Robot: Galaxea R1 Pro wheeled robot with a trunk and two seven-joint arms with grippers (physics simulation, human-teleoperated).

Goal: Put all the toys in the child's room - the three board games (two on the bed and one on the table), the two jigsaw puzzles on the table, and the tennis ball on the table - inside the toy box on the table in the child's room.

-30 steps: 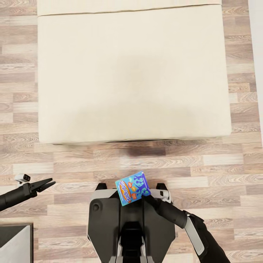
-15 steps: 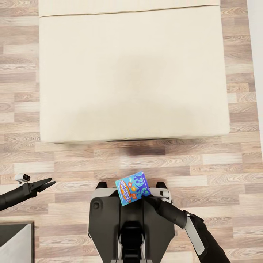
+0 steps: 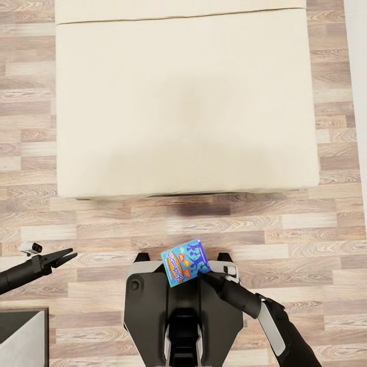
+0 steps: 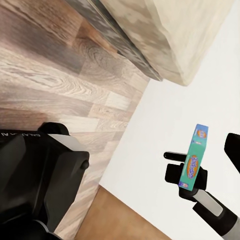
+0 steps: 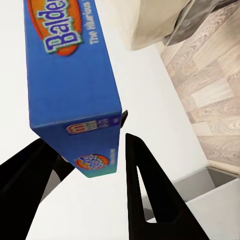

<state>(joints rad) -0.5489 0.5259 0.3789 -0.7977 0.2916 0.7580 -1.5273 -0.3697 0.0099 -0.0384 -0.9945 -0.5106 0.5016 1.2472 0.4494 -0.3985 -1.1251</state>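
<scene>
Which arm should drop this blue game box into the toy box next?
Right. The right gripper is already shut on the blue Balderdash board game box; the left gripper is out to the side, holding nothing.

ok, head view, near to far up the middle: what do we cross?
Robot base → blue board game held in the right gripper → wood plank floor → bed.

pale wood plank floor (image 3: 214,224), grain in mixed beige-grey tones. large cream bed (image 3: 186,97), thin seam line near its far edge, dark shadow under near edge. white wall strip (image 3: 358,76) at right.
</scene>
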